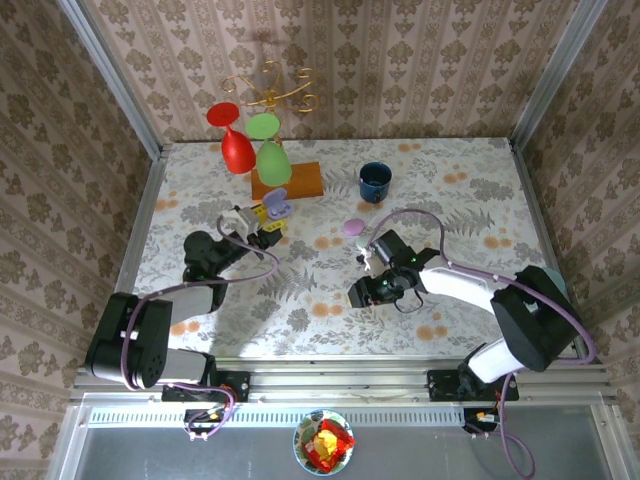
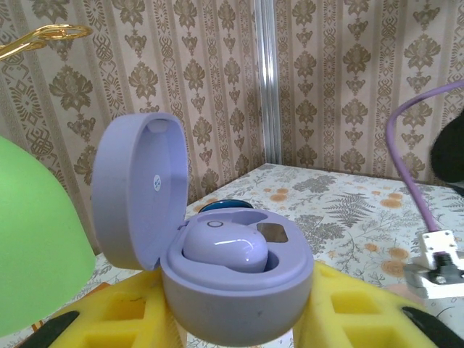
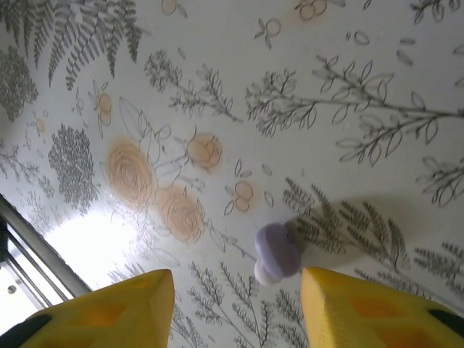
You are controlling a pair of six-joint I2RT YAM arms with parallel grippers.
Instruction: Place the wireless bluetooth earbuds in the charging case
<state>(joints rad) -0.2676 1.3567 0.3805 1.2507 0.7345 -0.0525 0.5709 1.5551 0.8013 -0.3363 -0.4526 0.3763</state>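
Left pincer (image 2: 232, 322) pinching open lilac charging case (image 2: 232, 297), seated earbud (image 2: 221, 250) sitting inside. Right pincer (image 3: 238, 279) hovering spread over loose earbud (image 3: 278, 250) lying on table (image 3: 362, 72), case toward 10 o'clock. Loose earbud looking tiny, light, rigid, slippery; gripping across rounded body seeming safest.

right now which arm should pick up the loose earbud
Right: its open pincer hangs over the loose earbud on the table, while the left pincer is shut on the open case.

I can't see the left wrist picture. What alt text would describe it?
An open lilac charging case sits clamped between the left gripper's yellow fingers, one lilac earbud seated inside beside an empty slot. A green glass looms left; patterned wallpaper stands behind.
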